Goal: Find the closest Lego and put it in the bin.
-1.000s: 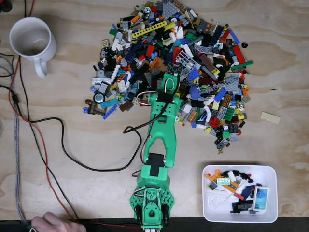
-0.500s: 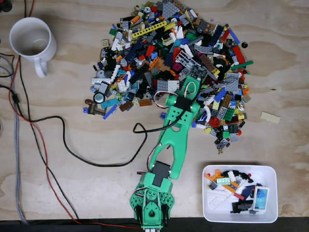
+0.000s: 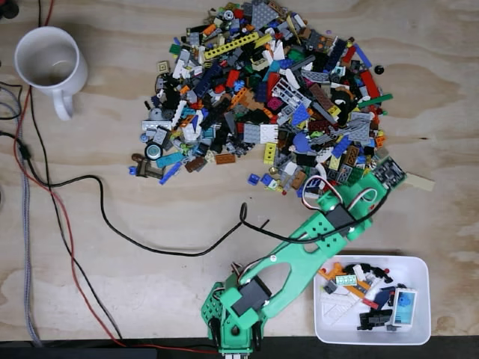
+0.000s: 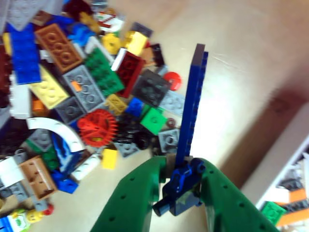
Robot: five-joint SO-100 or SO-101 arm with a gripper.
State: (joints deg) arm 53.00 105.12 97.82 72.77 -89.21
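Observation:
In the wrist view my green gripper (image 4: pixel 181 166) is shut on a long, thin blue Lego (image 4: pixel 191 101) that stands up between the fingers above the table. The Lego pile (image 4: pixel 82 92) lies to the left of it, and the white bin (image 4: pixel 289 154) shows its wall at the lower right. In the fixed view the gripper (image 3: pixel 391 174) hangs at the lower right edge of the Lego pile (image 3: pixel 262 97), a little above the bin (image 3: pixel 426 299), which holds several pieces. The wrist hides the blue Lego there.
A white mug (image 3: pixel 49 61) stands at the top left of the fixed view. Black and red cables (image 3: pixel 112 232) run over the left side and in front of the arm's base (image 3: pixel 233 318). A tan flat piece (image 3: pixel 419 182) lies right of the gripper.
The arm has swung from the middle of the pile to the right, and the gripper has come to the pile's lower right edge near the bin.

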